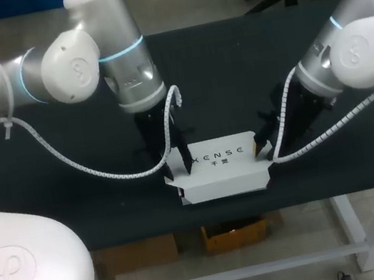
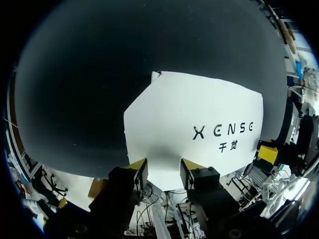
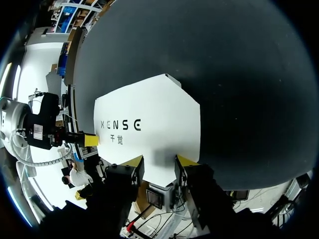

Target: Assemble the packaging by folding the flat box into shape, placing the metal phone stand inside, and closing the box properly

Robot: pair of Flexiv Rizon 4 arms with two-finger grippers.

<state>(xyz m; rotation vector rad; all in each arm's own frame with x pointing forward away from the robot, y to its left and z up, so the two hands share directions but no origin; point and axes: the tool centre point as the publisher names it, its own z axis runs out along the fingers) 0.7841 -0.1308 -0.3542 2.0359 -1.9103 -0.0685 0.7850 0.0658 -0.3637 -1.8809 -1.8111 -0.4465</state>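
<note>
Left claw (image 2: 163, 169) and right claw (image 3: 158, 167) bracket the white cardboard box (image 1: 222, 177), grip impossible to tell, folding looks only partly done, phone stand nowhere seen, closing ahead.

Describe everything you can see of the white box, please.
The white box looks like thin cardboard, with dark print on its broad upper panel. A crease runs along its length, and small flaps stick out at its left end, so it is not closed yet. It sits near the front edge of the black table. The left gripper is at its left end and the right gripper at its right end; whether they clamp it is not visible.
</note>
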